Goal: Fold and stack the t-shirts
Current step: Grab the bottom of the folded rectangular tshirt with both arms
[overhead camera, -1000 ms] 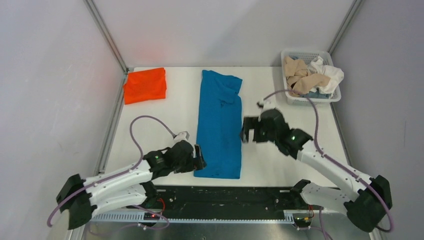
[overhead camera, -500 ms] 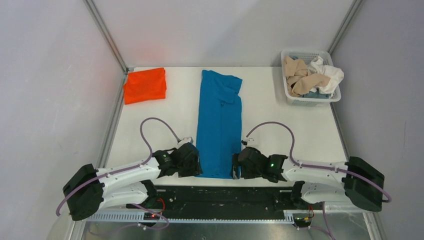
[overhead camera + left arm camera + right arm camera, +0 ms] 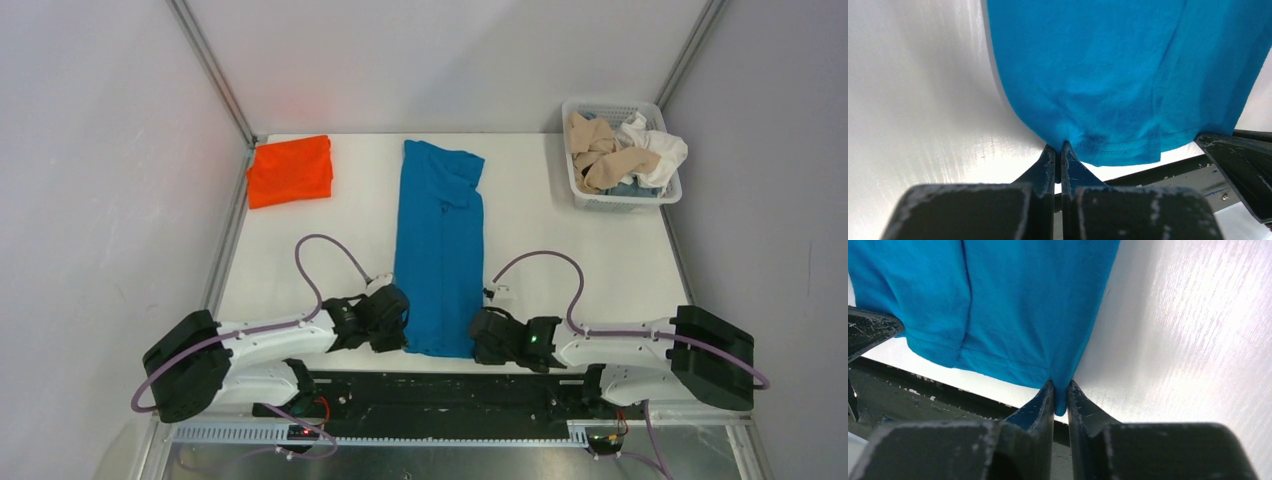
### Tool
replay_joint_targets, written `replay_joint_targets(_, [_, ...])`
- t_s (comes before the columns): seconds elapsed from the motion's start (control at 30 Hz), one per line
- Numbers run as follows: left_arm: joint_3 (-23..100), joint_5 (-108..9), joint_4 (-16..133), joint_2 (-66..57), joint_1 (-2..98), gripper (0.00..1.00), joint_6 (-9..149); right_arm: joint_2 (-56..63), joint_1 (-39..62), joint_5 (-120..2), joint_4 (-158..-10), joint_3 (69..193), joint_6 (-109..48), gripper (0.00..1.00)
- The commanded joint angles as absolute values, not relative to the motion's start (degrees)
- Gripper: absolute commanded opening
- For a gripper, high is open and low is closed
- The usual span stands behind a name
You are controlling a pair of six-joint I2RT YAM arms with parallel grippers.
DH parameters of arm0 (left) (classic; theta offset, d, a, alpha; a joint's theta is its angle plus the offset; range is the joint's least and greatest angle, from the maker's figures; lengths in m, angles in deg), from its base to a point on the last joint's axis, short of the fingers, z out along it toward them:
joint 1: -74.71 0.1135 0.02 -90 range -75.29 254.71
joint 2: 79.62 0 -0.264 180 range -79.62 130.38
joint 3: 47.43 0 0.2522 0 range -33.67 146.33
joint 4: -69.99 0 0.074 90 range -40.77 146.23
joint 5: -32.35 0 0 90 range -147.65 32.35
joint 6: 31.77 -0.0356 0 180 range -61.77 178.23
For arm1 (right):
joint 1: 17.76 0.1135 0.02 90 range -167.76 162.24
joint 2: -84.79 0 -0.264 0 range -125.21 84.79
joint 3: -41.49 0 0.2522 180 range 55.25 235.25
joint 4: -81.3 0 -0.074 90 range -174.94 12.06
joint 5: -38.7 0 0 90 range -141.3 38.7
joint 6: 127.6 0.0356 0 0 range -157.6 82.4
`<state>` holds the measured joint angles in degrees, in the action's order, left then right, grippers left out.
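A white table (image 3: pixel 560 250) is seen from above, with a bright blue t-shirt (image 3: pixel 440 250) laid on it as a long, narrow strip. The strip runs from the far edge of the table toward the robot's bases, and its sides are folded in, with a sleeve bunched at the far end.

The near hem of the blue t-shirt lies at the table's front edge, and both arms reach in low to it. The left gripper (image 3: pixel 398 325) is at the hem's near-left corner. Its wrist camera shows the two fingers pressed almost together, with a small pinch of the stitched hem caught between their tips. The right gripper (image 3: pixel 478 335) is at the near-right corner. Its fingers are likewise closed to a thin gap, with the corner of blue cloth tucked down between them. Between the two grips the hem sags a little and curves.

A bright orange t-shirt (image 3: pixel 290 170), folded into a rough square, lies well to the left of the blue t-shirt's far end, near the table's far-left corner. To the right of that same far end stands a white lattice basket (image 3: pixel 665 197). A crumpled beige t-shirt (image 3: pixel 600 150) and a white t-shirt (image 3: pixel 660 145) are heaped in it, spilling a little over its rim.
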<state>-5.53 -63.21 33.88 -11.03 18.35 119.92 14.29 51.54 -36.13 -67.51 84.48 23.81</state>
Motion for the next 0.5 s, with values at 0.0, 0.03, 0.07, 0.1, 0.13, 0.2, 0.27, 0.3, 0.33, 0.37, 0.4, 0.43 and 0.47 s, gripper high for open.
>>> replay_joint_targets(0.0, [-8.90,-63.73,30.28,-9.00,16.92,0.00,121.00,13.42,54.75,-32.11,-63.30,83.82,27.92,0.12])
replay_joint_targets(0.03, [-9.29,-63.19,30.25,-9.78,15.94,0.00,121.30,14.15,56.40,-30.93,-60.85,83.86,29.16,0.09])
replay_joint_targets(0.07, [-10.11,-62.93,30.23,-10.34,15.36,0.00,122.05,14.53,57.42,-30.31,-59.71,83.79,29.75,0.02])
replay_joint_targets(0.1, [-10.55,-62.88,30.22,-11.61,13.90,0.00,122.53,15.59,59.46,-29.20,-57.45,83.52,31.14,0.00])
replay_joint_targets(0.13, [-11.59,-63.12,30.15,-12.31,13.06,0.00,123.81,16.13,60.45,-28.78,-56.52,83.27,32.06,0.00])
replay_joint_targets(0.2, [-12.99,-63.99,30.13,-15.35,9.60,0.00,125.84,18.58,63.24,-28.45,-55.71,82.16,34.97,0.00])
replay_joint_targets(0.27, [-13.65,-63.76,29.91,-17.34,7.83,0.00,126.94,20.32,67.15,-28.70,-56.80,81.37,36.25,0.00])
replay_joint_targets(0.3, [-13.99,-63.61,29.80,-17.98,7.47,0.00,127.35,20.87,67.94,-28.75,-57.12,81.36,36.50,0.00])
replay_joint_targets(0.33, [-14.12,-63.47,29.65,-19.32,7.10,0.00,127.55,21.72,69.05,-28.70,-57.24,81.31,37.29,0.00])
replay_joint_targets(0.37, [-14.24,-63.46,29.54,-20.07,7.02,0.00,127.74,22.19,69.33,-28.80,-57.12,81.29,37.51,0.00])
replay_joint_targets(0.4, [-14.16,-63.56,29.52,-21.36,6.96,0.00,127.62,23.09,69.58,-28.58,-56.52,81.27,37.93,0.00])
replay_joint_targets(0.43, [-13.76,-63.64,29.47,-22.02,6.95,0.00,127.06,23.53,69.64,-28.30,-56.14,81.31,38.09,0.00])
replay_joint_targets(0.47, [-13.48,-63.89,29.49,-23.17,7.01,0.00,126.37,24.50,69.52,-27.23,-55.62,81.34,37.82,0.00])
